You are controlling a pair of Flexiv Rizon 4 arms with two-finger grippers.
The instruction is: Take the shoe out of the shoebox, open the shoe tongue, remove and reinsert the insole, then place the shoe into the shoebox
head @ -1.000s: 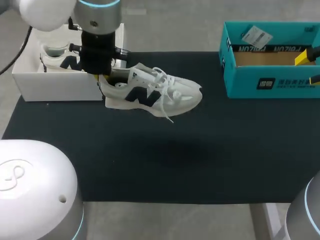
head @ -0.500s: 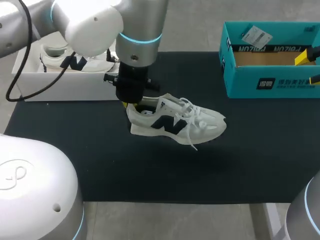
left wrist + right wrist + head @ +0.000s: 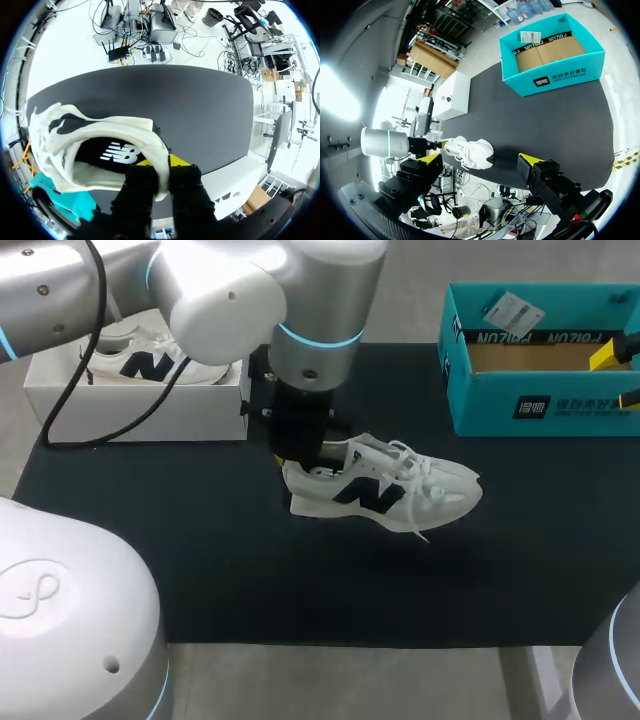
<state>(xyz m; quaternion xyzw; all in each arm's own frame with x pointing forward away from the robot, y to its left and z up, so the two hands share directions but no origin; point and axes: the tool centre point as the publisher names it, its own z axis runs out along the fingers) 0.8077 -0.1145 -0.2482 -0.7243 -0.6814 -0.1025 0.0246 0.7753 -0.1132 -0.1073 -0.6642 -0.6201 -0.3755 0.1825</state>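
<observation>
The left end effector was clenched on the heel rim of the white shoe, one finger inside and one outside. The shoe was near the middle of the black-topped bench, toe toward 3 o'clock. The white shoebox at 10 o'clock held a second shoe. The right end effector was released, fingers spread, by the teal box at 2 o'clock.

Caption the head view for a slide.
Left pincer grips a white sneaker by its heel over the black mat; its mate sits in the white shoebox.
</observation>
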